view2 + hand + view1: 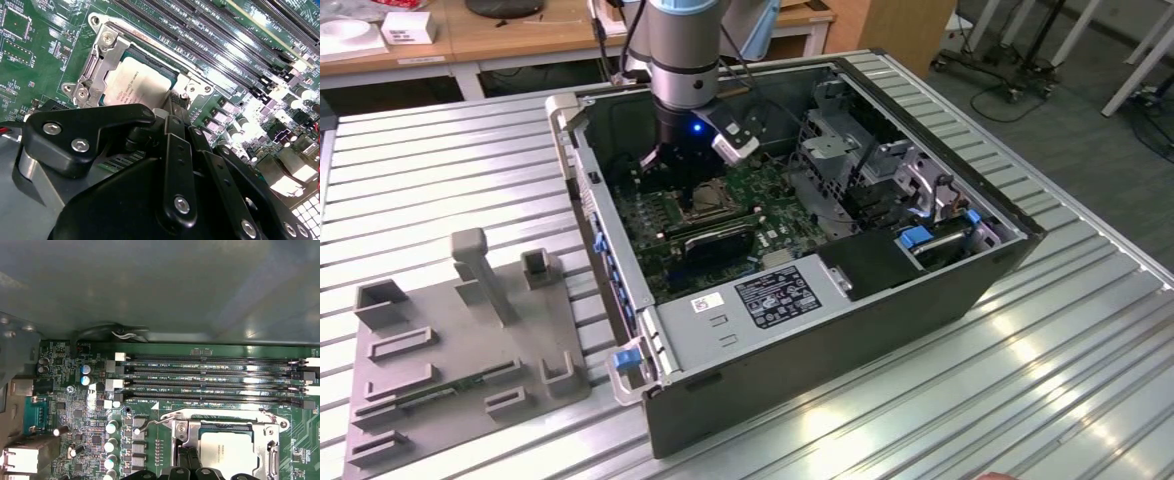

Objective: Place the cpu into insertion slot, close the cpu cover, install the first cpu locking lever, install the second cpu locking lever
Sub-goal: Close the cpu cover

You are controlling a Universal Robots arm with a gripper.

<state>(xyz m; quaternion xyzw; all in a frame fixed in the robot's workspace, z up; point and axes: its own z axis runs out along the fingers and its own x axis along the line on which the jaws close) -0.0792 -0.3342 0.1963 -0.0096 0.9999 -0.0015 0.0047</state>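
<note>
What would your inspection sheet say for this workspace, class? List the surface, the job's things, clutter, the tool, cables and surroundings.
Surface: ribbed metal table carrying an open computer case.
Job's things: cpu seated in the insertion slot; cpu cover lying over its edges; locking lever beside it, latching unclear.
Clutter: grey fixture tray, exterior view's left of the case.
Grippers: tool at the socket's edge, low over the motherboard.
Cables: thin wires by the case wall.
Surroundings: wooden desks beyond the table.
</note>
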